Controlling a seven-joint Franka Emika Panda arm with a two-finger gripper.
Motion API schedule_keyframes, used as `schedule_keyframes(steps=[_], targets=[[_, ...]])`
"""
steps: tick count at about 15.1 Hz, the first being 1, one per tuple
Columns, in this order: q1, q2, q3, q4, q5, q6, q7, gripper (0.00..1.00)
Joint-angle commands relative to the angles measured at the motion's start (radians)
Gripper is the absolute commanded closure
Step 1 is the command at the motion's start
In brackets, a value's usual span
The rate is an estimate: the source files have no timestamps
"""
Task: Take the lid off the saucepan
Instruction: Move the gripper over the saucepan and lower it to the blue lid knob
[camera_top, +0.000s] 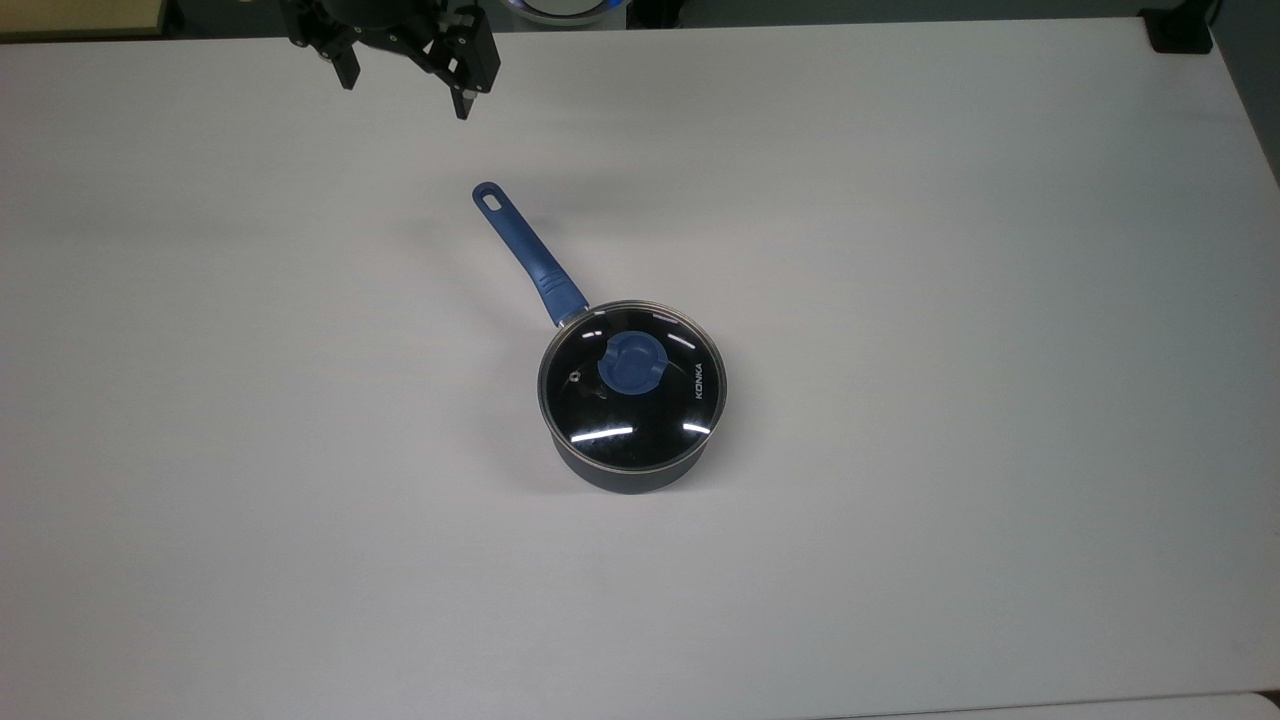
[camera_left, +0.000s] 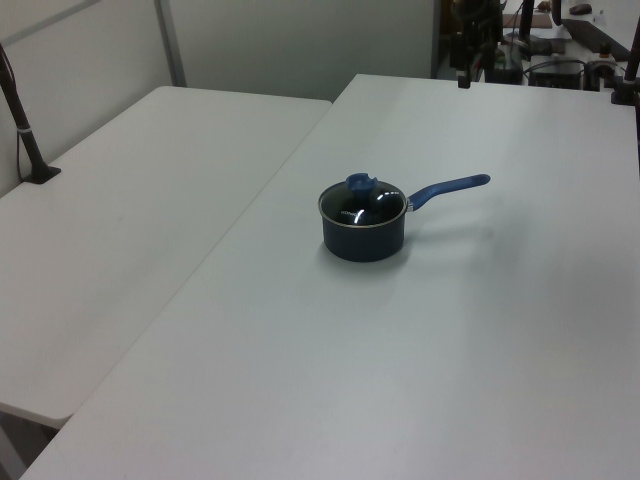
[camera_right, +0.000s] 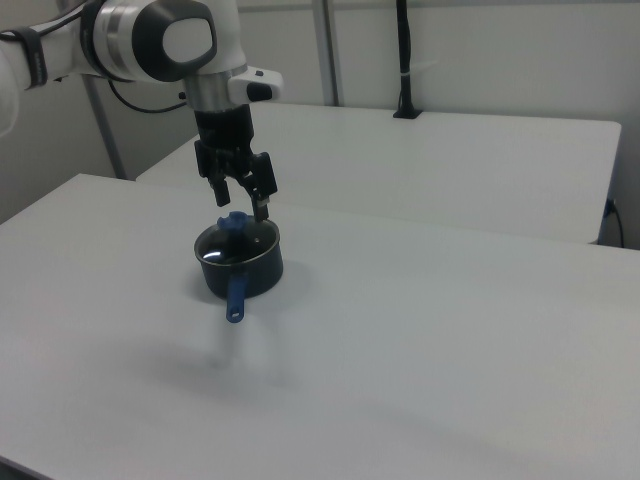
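Round clear glass lid (camera_top: 632, 392) sits on small dark pot (camera_top: 630, 475). Black hand (camera_top: 405, 88) wide open, empty, far off. Come straight over blue knob (camera_top: 630, 362), pinch, lift up slow.

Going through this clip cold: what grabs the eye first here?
The saucepan stands alone near the middle of the white table, the glass lid seated on it, its blue knob at the centre. Its long blue handle points toward the top view's upper left, where the gripper hangs open, apart from the pan.
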Motion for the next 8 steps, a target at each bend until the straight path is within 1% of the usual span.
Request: schedule_keyframes(steps=[1,4,8], targets=[[0.000,0.015,0.001,0.005,-0.017,0.016,-0.015,0.00],[-0.021,0.018,-0.001,0.006,-0.004,0.040,-0.020,0.00],[-0.015,0.029,0.004,0.002,0.004,0.051,-0.017,0.00]])
